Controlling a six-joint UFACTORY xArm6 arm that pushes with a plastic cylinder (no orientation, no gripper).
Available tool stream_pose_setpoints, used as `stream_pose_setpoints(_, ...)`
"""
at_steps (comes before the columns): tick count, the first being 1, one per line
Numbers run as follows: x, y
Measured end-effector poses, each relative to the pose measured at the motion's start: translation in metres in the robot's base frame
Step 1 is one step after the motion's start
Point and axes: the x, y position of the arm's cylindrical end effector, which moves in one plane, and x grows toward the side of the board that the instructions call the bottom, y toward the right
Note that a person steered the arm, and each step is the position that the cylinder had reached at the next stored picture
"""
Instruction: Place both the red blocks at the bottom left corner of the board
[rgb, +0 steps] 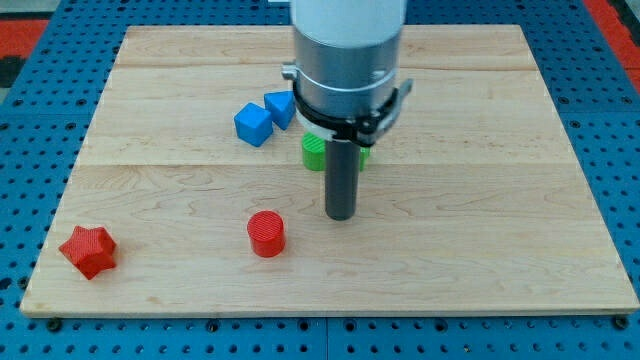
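you won't find any brand, label or readable writing on the arm, the blocks or the board (480, 260).

several things are partly hidden from you. the arm's grey cylindrical body (348, 55) runs off the top of the view, so only its lower section shows. behind the dark rod (342, 175) sits a green block (315, 152), mostly covered; its shape can't be made out, and a sliver of green also peeks out on the rod's right side. whether that is one block or two you cannot tell.

the arm hangs straight down over the middle of the board, the rod upright, with my tip (342, 216) resting at board level. there is no pincer on this rig, only the rod, so nothing is clenched or grasped.

the red cylinder (266, 234) stands just to the left of my tip and a little nearer to you, close but apart from it. the red star-shaped block (88, 250) lies well to the left, near the board's near left corner. two blue blocks, a blue cube (253, 124) and a second blue block (281, 108), sit touching each other on the far side, left of the rod.
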Motion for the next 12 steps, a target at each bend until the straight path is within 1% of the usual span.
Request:
stream_pose_setpoints(1, 0.011, -0.041)
stream_pose_setpoints(2, 0.011, -0.097)
stream_pose_setpoints(3, 0.011, -0.123)
stream_pose_setpoints(4, 0.011, -0.09)
stream_pose_setpoints(5, 0.023, -0.079)
stream_pose_setpoints(6, 0.036, -0.114)
stream_pose_setpoints(8, 0.038, -0.17)
stream_pose_setpoints(9, 0.041, -0.169)
stream_pose_setpoints(10, 0.058, -0.164)
stream_pose_setpoints(12, 0.059, -0.191)
